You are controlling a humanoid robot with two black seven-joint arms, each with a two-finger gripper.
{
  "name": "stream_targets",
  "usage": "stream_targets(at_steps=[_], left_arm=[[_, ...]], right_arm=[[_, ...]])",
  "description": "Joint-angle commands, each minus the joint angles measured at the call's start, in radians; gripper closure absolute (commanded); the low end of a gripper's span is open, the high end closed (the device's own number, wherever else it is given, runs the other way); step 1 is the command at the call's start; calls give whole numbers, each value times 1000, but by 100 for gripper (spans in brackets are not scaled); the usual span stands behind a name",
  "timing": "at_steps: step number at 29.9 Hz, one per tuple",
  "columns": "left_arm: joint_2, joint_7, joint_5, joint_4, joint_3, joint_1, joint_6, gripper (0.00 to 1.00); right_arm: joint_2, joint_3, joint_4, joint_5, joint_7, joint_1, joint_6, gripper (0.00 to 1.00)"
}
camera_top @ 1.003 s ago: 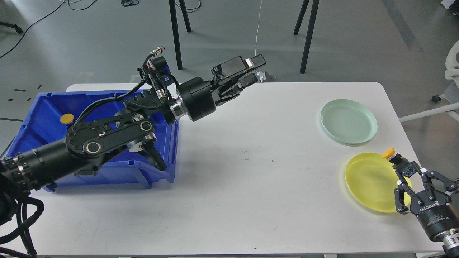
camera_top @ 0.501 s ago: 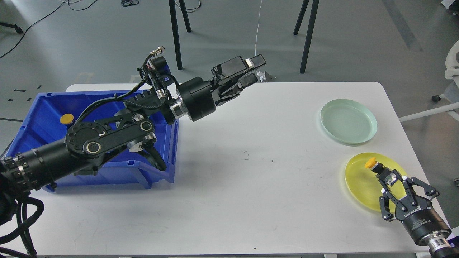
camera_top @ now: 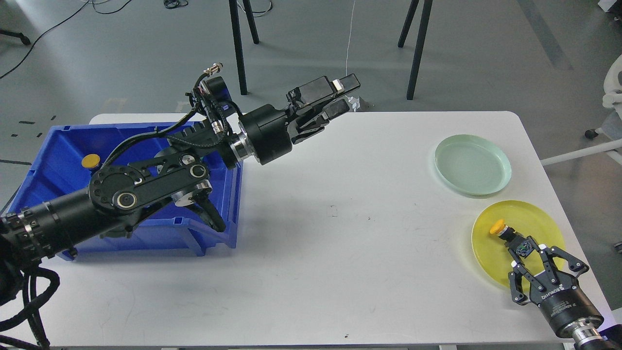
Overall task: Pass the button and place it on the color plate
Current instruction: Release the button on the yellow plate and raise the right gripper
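My right gripper point(camera_top: 517, 243) comes in from the bottom right and is shut on a button with a yellow cap point(camera_top: 497, 226) and a dark body. It holds the button low over the left part of the yellow plate point(camera_top: 539, 223); whether the button touches the plate I cannot tell. The pale green plate point(camera_top: 472, 164) lies behind it with nothing on it. My left gripper point(camera_top: 341, 96) is open and empty, held above the table's back edge. A second yellow button point(camera_top: 91, 160) lies in the blue bin point(camera_top: 53, 146).
The blue bin stands on the left of the white table point(camera_top: 350, 233), and my left arm reaches over it. Black stand legs point(camera_top: 415, 53) are on the floor behind the table. A white chair point(camera_top: 610, 92) is at the far right.
My right gripper has moved left and down with the button, from the yellow plate's back rim to low over its left part. The yellow plate has shifted slightly. The left arm has not moved.
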Motion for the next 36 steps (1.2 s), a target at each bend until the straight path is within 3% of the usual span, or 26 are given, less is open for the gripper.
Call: stream_targets(at_steps=[1,3,4,6,7,20,30,36], left_arm=[[0,0,0,0,0,0,0,16],[0,0,0,0,0,0,0,16],[0,0,0,0,0,0,0,16],[0,0,0,0,0,0,0,16],[0,0,0,0,0,0,0,16],[0,0,-1,0,-3,0,2,16],[0,0,-2,-5,-121,58,-3,16],[69,0,-3,-47,-192,129,-3,16]], right_arm=[[4,4,-7,1,0,1,0,50],[3,6,-5,10,0,1,0,45],[3,6,-2,24,0,1,0,37],[3,4,-1,48,0,1,0,10],[3,6,-1,55,0,1,0,2],[-2,33,5,98,0,1,0,2],[-8,107,28,98,0,26,0,2],[-17,133,88,98,0,107,0,2]])
